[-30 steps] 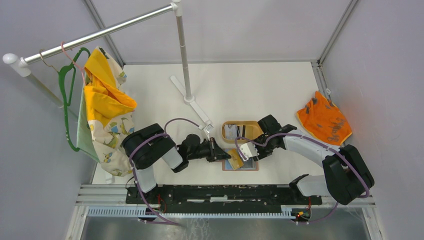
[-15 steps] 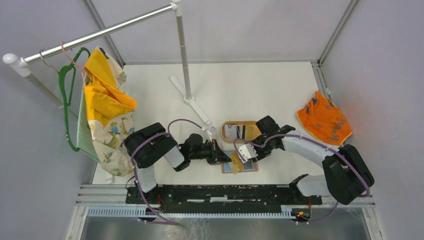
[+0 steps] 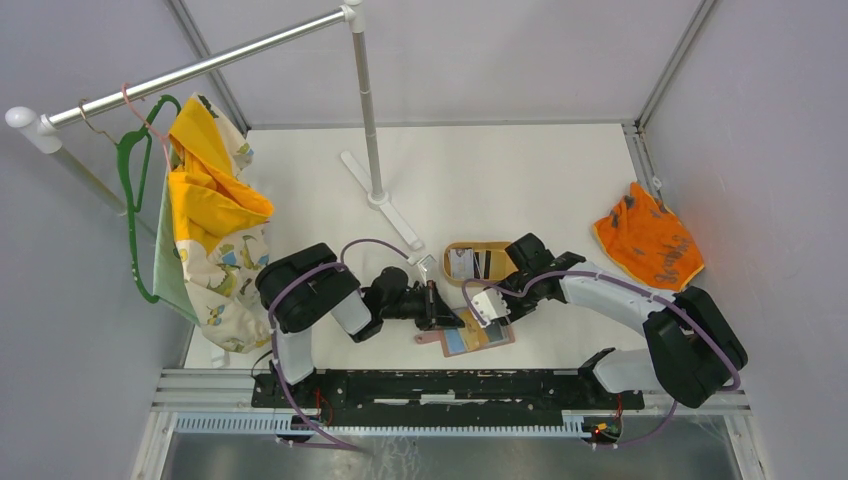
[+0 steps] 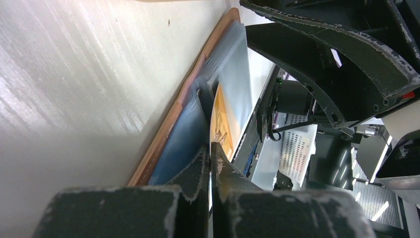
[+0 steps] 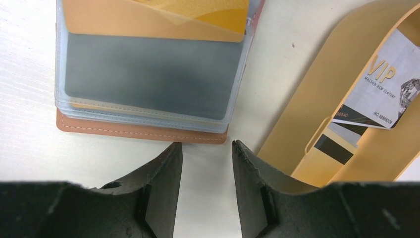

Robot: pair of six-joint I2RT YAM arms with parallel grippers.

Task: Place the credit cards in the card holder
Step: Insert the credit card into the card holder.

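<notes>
Pinch is the state of the left gripper (image 4: 210,158): its two fingers are pressed together on the thin edge of the gold card (image 4: 221,126), as far as the left wrist view shows. From this pinch the card runs straight ahead, away from the fingertips. Its front part lies under a clear sleeve of the card holder (image 4: 181,141), which is open and flat on the table (image 4: 74,74).

So the holder is just to the right of the left gripper. The long axis of the card lies across the line of the gripper's reach, which runs left to right in the scene and a little toward the near edge. I judge that the coming move is a push along this line of reach, deeper into the sleeve. A push off this line can bend the card or drag the holder.

The right gripper (image 5: 207,158) hangs with its fingers apart and empty, just above the brown edge of the holder, near enough to steady it. More cards (image 5: 379,84) wait in the tan tray (image 5: 317,89), just beyond the holder on the far side.
</notes>
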